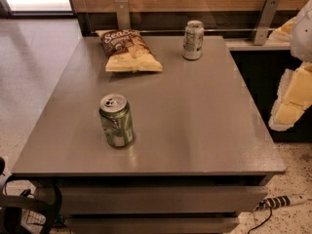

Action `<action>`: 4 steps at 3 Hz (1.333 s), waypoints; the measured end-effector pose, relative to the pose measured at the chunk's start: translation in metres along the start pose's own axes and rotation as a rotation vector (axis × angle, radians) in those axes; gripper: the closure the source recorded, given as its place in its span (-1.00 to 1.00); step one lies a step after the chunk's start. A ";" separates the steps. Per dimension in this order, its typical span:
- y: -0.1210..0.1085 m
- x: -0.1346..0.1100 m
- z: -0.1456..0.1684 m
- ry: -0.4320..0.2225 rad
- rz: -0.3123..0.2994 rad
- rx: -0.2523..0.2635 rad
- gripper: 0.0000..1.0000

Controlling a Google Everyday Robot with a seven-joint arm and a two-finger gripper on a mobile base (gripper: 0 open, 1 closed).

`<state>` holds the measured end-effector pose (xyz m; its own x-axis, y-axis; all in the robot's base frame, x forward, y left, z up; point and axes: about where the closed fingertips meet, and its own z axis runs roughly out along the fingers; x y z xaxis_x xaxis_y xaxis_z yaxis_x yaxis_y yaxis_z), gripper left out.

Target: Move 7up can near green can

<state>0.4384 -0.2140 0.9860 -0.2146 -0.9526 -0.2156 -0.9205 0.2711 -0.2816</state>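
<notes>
Gripper (291, 101): pale cream blocky shape at the right edge of the camera view, hanging off the right side of the grey rectangular table (204, 130). It's open. It holds nothing I can see and touches nothing on the table.

Pale silver-white 7up can with green markings (193, 40): upright at the far edge, long axis vertical, left of the gripper and farther away.

Shiny metallic green can with silver top (116, 122): upright, near-left, well apart from the 7up can.

Brown and yellow chip bag (129, 50): lying flat, far-left, left of the 7up can.

My read: reach left and far, side grasp on the 7up can, then carry it diagonally near-left, keeping clear of the bag.
</notes>
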 end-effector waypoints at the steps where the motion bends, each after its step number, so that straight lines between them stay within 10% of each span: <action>1: 0.000 0.000 0.000 0.000 0.000 0.000 -1.00; 3: -0.028 0.008 0.005 -0.065 0.069 0.051 -1.00; 4: -0.056 0.017 0.026 -0.179 0.197 0.087 -1.00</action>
<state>0.4947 -0.2418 0.9733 -0.3183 -0.8430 -0.4336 -0.8336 0.4667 -0.2954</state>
